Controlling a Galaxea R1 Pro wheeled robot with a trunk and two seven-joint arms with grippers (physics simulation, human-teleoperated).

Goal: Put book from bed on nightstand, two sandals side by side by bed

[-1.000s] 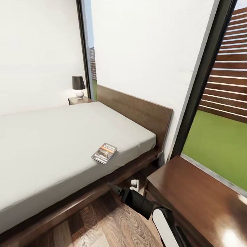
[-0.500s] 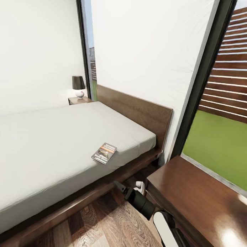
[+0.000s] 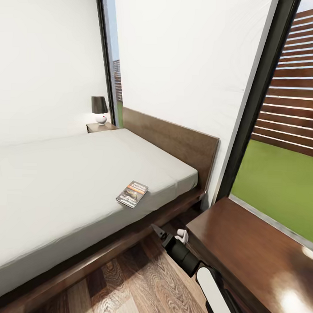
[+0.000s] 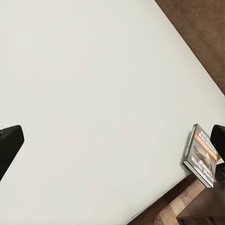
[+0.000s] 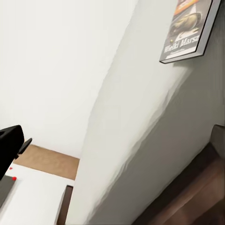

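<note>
Low beside the bed frame, the right gripper [image 3: 159,232] is seen in the head view with its dark fingers reaching toward the gap between bed and cabinet; whether they are parted or closed cannot be told, and nothing is seen held. At the edges of the left wrist view, two dark fingertips [image 4: 9,143] stand wide apart over bare mattress, so the left gripper is judged spread and empty. Beyond them, the thin dark paperback book with the orange band [image 3: 132,194] is lying flat near the near edge of the large low bed with its light-grey mattress [image 3: 61,180]. Just beside the right arm stands the glossy reddish-brown wooden nightstand [image 3: 243,250], a white lamp base on its top. The book is therefore judged not yet moved, and the sandals part is left to do.
</note>
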